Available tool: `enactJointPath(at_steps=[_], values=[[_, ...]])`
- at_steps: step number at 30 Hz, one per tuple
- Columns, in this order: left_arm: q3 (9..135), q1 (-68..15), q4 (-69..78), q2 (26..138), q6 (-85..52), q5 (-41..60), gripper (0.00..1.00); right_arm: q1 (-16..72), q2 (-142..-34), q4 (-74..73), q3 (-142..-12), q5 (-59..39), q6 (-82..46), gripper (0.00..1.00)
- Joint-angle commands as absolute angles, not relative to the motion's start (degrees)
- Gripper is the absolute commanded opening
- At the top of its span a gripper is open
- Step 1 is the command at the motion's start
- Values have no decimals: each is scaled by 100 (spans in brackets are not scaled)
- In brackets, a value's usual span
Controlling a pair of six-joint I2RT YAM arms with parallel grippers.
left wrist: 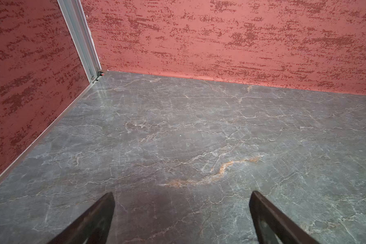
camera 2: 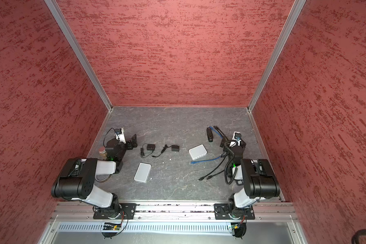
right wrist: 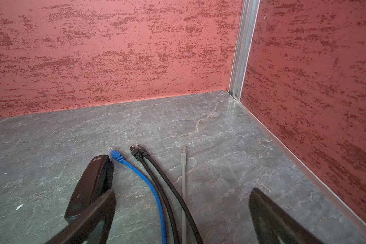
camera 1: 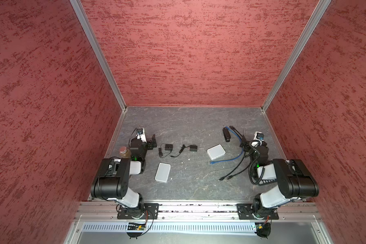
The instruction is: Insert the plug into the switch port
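Two white switches lie on the grey floor: one [camera 1: 216,151] [camera 2: 197,152] right of centre, one [camera 1: 162,172] [camera 2: 142,172] nearer the front left. A blue cable [camera 1: 226,160] and black cables [camera 1: 234,172] run from beside the right switch back under my right gripper [camera 1: 243,141] [right wrist: 183,191], which is open above them and holds nothing. In the right wrist view their far ends show: a blue plug [right wrist: 114,154], two black plugs [right wrist: 138,151] and a grey plug [right wrist: 184,149]. My left gripper [camera 1: 153,141] [left wrist: 182,194] is open over bare floor.
Two black power adapters [camera 1: 169,147] [camera 1: 193,147] with thin leads lie between the arms. A black stapler-like thing [camera 1: 226,135] [right wrist: 93,181] rests beside the cable ends. A brown-lidded jar [camera 1: 124,152] stands by the left arm. Red walls close three sides.
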State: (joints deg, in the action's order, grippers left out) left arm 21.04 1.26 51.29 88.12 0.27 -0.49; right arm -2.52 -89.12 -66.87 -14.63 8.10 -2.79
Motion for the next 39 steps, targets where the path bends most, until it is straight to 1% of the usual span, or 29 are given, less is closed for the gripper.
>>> enactJointPath(at_steps=[1, 39], values=[[2156, 108, 5159, 8802, 0, -105, 100, -281, -8877, -6783, -1534, 959, -371, 99], [2173, 163, 5124, 8798, -17, 0, 100, -281, -8862, -6803, -1515, 925, -378, 99]])
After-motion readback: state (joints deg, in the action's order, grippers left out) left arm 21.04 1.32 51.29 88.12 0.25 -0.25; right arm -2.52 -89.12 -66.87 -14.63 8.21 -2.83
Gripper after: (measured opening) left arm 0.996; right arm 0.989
